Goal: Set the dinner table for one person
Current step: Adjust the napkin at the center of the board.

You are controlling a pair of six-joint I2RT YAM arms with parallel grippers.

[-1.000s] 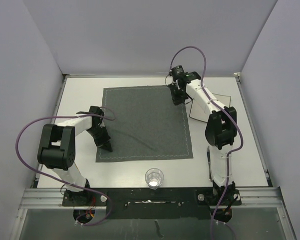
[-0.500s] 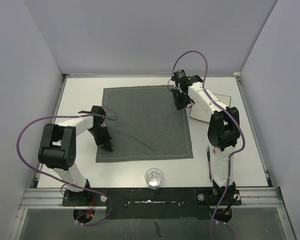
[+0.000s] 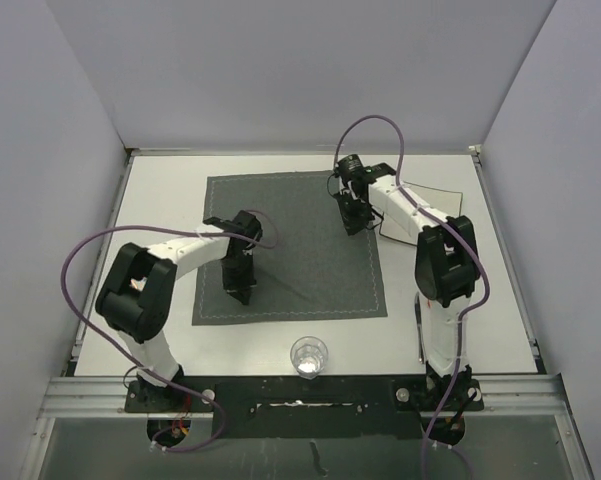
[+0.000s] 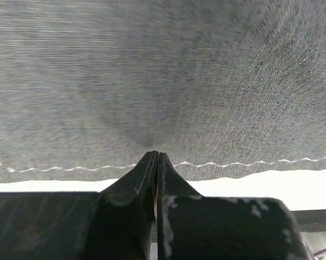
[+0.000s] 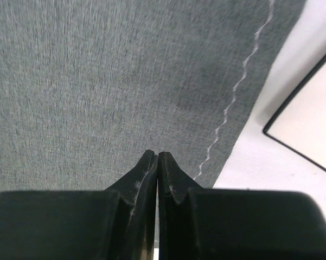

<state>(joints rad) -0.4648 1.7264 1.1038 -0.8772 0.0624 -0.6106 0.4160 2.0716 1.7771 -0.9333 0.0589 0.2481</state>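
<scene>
A grey placemat [image 3: 300,262] lies beyond a clear glass [image 3: 309,354].

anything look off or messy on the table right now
The placemat has a faint diagonal crease just right of the left gripper; the rest of it looks flat. The glass stands upright off the mat, and nothing looks spilled.

Left arm [image 3: 185,247], right arm [image 3: 405,205] outstretched, jaws closed

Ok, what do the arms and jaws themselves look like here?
The left arm and right arm match: white links between chunky black joint housings, on black bases. A purple cable loops loosely off each. The jaws are black, tapering to thin tips; the left ones show white chipped patches.
</scene>
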